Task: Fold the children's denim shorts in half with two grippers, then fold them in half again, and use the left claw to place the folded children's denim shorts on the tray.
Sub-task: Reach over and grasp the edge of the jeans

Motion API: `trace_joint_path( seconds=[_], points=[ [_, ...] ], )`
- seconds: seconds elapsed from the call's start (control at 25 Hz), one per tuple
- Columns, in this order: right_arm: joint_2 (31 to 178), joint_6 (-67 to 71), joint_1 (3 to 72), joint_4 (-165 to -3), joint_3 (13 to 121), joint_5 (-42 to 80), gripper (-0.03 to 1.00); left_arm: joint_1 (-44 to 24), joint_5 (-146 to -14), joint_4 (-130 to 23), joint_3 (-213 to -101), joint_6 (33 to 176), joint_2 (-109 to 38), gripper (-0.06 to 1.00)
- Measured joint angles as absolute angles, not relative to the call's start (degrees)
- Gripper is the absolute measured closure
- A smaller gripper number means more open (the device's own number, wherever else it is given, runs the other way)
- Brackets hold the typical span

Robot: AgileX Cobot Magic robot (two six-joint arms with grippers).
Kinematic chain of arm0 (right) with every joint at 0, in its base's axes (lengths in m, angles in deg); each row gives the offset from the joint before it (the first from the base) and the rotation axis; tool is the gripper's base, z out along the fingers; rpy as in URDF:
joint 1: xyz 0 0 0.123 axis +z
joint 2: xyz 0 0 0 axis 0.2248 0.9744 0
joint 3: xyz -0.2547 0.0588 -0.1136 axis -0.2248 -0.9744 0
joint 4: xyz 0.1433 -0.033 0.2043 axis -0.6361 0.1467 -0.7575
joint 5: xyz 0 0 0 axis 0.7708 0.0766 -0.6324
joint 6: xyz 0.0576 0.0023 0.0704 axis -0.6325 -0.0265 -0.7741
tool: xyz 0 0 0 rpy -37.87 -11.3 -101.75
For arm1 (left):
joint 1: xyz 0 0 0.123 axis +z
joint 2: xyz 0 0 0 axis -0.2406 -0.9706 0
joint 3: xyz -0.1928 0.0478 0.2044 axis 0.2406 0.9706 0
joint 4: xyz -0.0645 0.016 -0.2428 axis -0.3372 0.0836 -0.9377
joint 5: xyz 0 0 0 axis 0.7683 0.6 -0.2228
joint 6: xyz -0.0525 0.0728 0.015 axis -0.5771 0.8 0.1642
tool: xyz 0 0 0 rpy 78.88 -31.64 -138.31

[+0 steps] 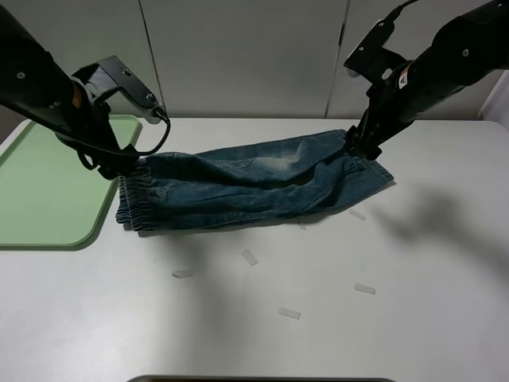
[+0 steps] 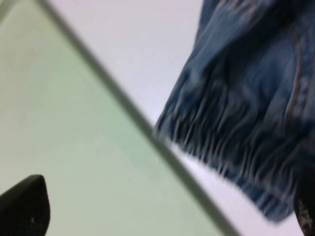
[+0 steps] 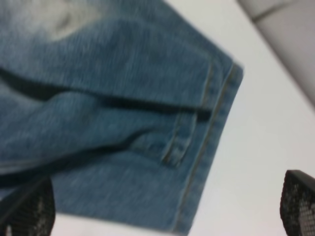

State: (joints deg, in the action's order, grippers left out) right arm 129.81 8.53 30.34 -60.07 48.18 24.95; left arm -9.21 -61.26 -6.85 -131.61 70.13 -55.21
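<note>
Underneath everything, a broad white table (image 1: 413, 334); at its left end, the pale green tray (image 1: 48, 199), lying flat, without the shorts as yet.

Across the middle of the table, the children's denim shorts (image 1: 254, 187), stretched left to right and seemingly doubled lengthwise already, leg over leg; gathered waistband (image 1: 135, 207) at the left end, just beside the tray's right rim, touching or not impossible to tell; leg hems (image 1: 374, 171) at the right end.

Up above the far-left corner of the waistband, the left claw (image 1: 119, 163); spread wide, black fingertips (image 2: 24, 209) well apart in the wrist view, gripping nothing. Above the far-right corner by the hems, the right gripper (image 1: 359, 147); likewise gaping, fingertips (image 3: 29, 209) seen either side of the hem, nothing pinched.

Judged light, soft and limp; no stiffness to keep a shape, so likely to sag or fall open if lifted by one point only. Thicker and firmer along the elastic band and the stitched hems; best pinched there, both layers together, deep enough not to slip out. Not fragile; not slick as cloth, though apt to slide on the smooth tabletop.

Smallest of all, a few pale tape strips (image 1: 289, 313) scattered on the near side of the table; most well apart from the denim, a couple just beside its near edge.
</note>
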Motion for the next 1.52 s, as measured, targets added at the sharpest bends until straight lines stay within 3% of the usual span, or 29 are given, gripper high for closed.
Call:
trace_joint_path(
  seconds=[0.44,0.84,1.2,1.52],
  points=[
    [129.81,-9.64,30.34,-62.90,48.18,45.26,0.27,-9.21,-42.56,-8.13,-131.61,64.63,-44.34,-0.05],
    [129.81,-13.19,30.34,-68.56,48.18,57.37,0.27,-9.21,-33.22,-17.20,-131.61,63.82,-32.02,-0.04],
    [129.81,-13.21,30.34,-71.67,48.18,58.35,0.27,-9.21,-28.28,-21.92,-130.26,63.78,-19.18,-0.02],
    [129.81,-13.32,30.34,-72.88,48.18,58.10,0.27,-9.21,-26.39,-22.72,-115.47,62.35,2.03,-0.02]
  ],
)
